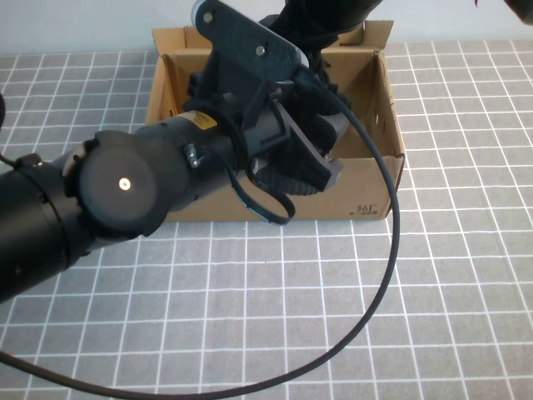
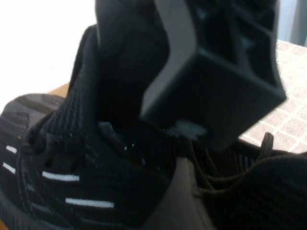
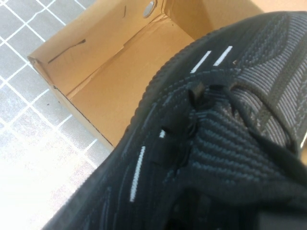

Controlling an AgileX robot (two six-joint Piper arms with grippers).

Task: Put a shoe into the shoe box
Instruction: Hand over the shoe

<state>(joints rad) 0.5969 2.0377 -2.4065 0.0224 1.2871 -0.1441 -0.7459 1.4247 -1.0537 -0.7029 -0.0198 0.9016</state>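
In the high view, the shoe box (image 1: 366,179) was seen open on the tiled counter (image 1: 333,292), with the left gripper (image 1: 291,162) extended over its front wall. The right gripper (image 1: 321,25) was seen above the box's far side; whether its fingers were open or closed could not be told.

In the left wrist view, the left gripper's fingers (image 2: 211,81) were found clamped on the collar of the shoe (image 2: 76,182).

In the right wrist view, the shoe was seen held above the box interior, its laces (image 3: 201,103) close to the camera.
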